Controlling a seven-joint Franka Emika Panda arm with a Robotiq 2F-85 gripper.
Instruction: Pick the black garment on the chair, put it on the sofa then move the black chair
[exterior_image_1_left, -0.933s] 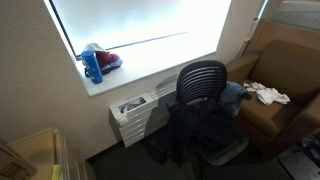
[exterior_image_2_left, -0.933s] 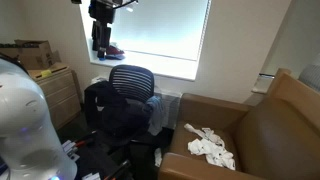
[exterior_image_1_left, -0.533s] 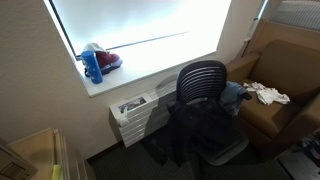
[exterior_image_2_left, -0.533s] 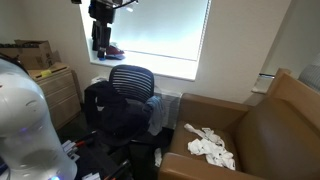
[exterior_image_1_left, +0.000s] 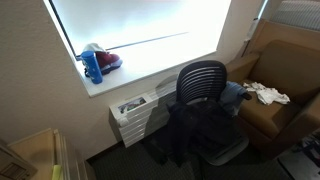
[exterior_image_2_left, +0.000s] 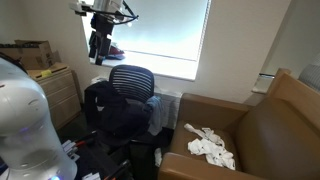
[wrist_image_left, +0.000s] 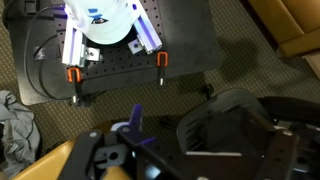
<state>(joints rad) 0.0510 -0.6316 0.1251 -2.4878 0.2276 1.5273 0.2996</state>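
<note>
**Robot housing** (exterior_image_2_left: 22, 115): white, rounded, nearest the camera in an exterior view, at the lower corner of the picture.

**Black garment** (exterior_image_1_left: 200, 130) (exterior_image_2_left: 120, 118): large, soft and dark. It lay on the chair, draped over the seat and its front edge and hanging toward the floor. It was seen in both exterior views and nothing gripped it.

**Black office chair** (exterior_image_1_left: 203, 80) (exterior_image_2_left: 132, 78): swivel type. Its ribbed, rounded backrest stood upright behind the garment, and the chair stood just beside the sofa's arm.

**Bluish cloth** (exterior_image_1_left: 233, 95): lay at the chair's side edge, between the backrest and the sofa. Whether it touched the sofa could not be told.

**Sofa** (exterior_image_1_left: 275, 122) (exterior_image_2_left: 255, 125): brown, upholstered, with thick arms and a tall back.

**White cloth** (exterior_image_1_left: 268, 96) (exterior_image_2_left: 210, 148): crumpled on the sofa seat, toward its front edge.

**Wooden cabinet** (exterior_image_2_left: 55, 92): stood against the wall beyond the chair, with boxes on top.

**White slatted radiator** (exterior_image_1_left: 135, 108): stood against the wall under the window sill, behind the chair.

**Window sill** (exterior_image_1_left: 150, 76): carried a blue bottle (exterior_image_1_left: 93, 68), upright near the sill's end away from the sofa. A red object (exterior_image_1_left: 110, 60) lay just beside the bottle.

**Hand** (exterior_image_2_left: 98, 55): hung high before the bright window, on the near side of the chair's backrest and well apart from the garment. Its fingers pointed down and stood apart, with nothing between them.
</note>
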